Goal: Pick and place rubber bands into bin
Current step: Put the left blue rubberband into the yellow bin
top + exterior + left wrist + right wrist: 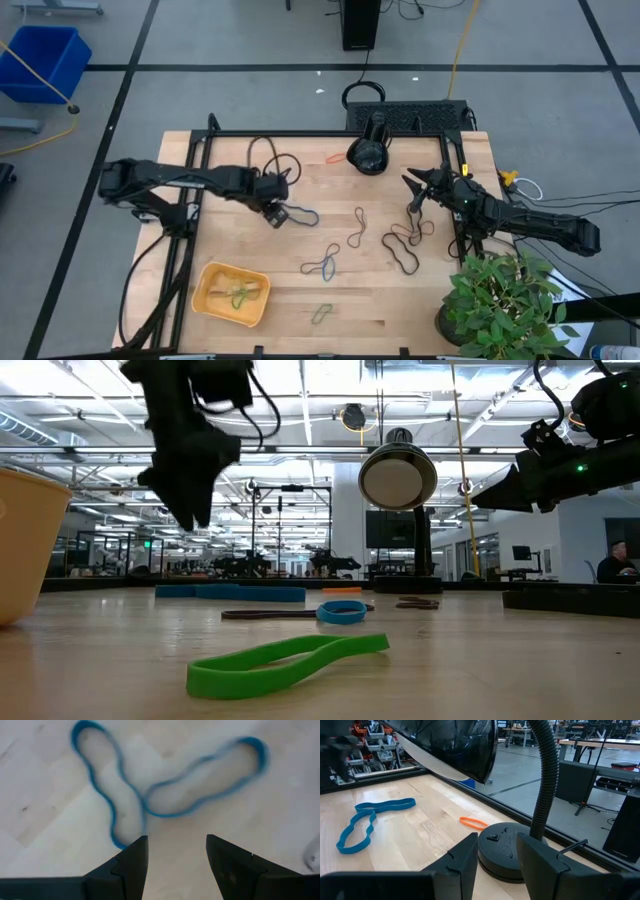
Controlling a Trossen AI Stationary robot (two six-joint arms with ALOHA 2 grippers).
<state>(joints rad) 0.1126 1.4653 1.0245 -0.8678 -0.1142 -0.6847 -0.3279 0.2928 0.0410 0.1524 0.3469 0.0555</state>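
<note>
High view: left gripper (279,215), jaws parted and empty, hovers over a blue rubber band (300,215) for pickup, the bin (206,300) lying toward seven o'clock.

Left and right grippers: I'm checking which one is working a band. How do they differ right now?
The left gripper points down at a blue rubber band on the table; the right gripper faces the lamp base, with no band between its fingers. Both are open and hold nothing.
</note>
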